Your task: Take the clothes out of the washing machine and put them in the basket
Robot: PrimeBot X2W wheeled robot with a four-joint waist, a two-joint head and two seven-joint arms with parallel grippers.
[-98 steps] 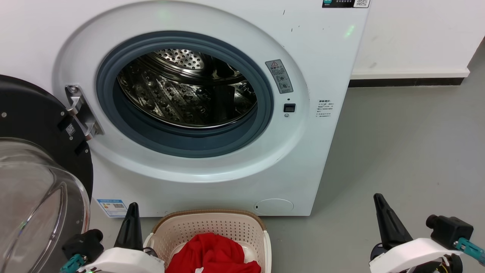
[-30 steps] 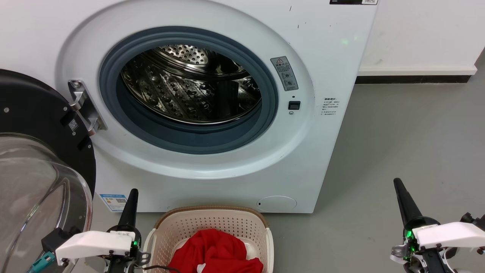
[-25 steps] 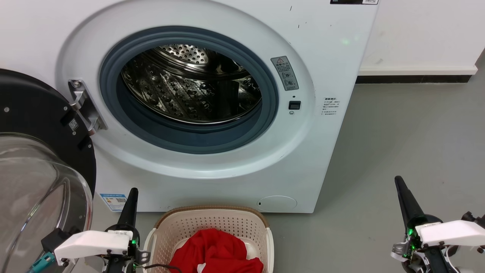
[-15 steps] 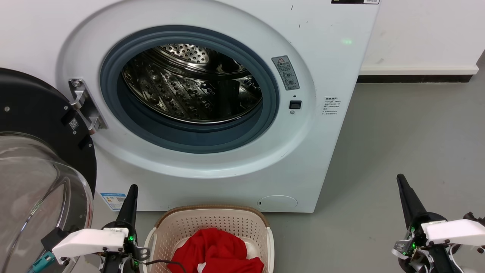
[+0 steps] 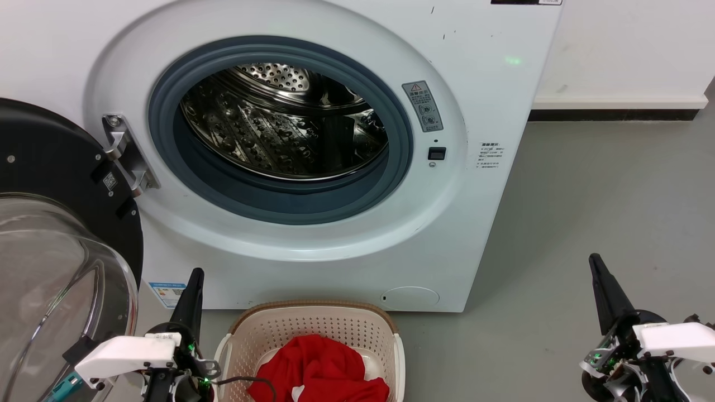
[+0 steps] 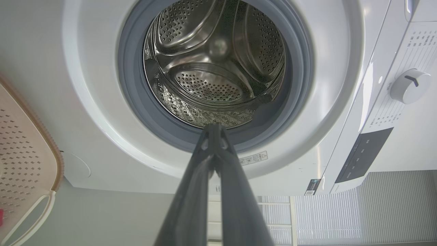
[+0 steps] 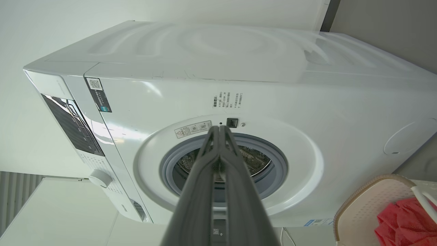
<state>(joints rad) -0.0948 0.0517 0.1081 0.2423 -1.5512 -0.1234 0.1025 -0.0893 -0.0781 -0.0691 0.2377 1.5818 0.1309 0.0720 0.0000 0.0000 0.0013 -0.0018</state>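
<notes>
Grey floor (image 5: 592,212), open right of the washing machine (image 5: 480,89) edge.

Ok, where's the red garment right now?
The red garment lies inside the cream basket on the floor, at the bottom centre of the head view, directly in front of the open washing machine.

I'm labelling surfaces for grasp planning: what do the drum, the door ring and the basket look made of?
The drum: shiny steel, going by mirror glare and punched holes. The ring: matte grey, likely rubber. The basket: cream plastic, probably, with moulded perforations and brown rim.
</notes>
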